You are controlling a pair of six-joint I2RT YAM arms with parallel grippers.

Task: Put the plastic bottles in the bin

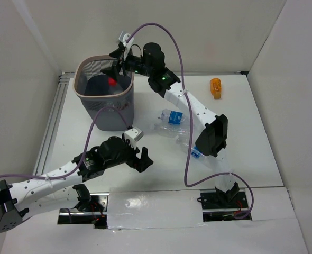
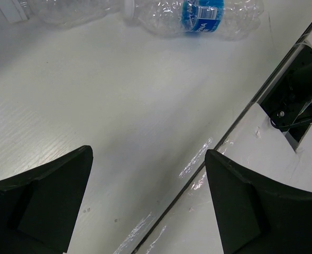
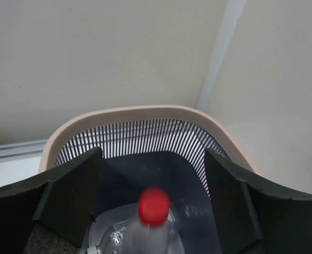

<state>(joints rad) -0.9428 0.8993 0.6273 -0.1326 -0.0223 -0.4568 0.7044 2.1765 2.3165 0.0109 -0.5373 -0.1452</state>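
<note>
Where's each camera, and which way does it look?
Top: high behind the robot, looking down at left arm, right arm, bin, table.
Left wrist: faces table and a blue-labelled bottle; open left claw shows.
Right wrist: looks down into bin at a red-capped bottle; open right claw shows.
Top and right wrist share bin and that bottle.

My left arm [image 1: 39, 183] and right arm [image 1: 198, 112] are the same build: white links dotted with rows of small holes, joined by chunky black motor housings. A purple cable [image 1: 157, 24] loops off each, and green lights [image 1: 155, 80] glow on the right one. My fingers [image 2: 45, 206] are broad matte black wedges
</note>
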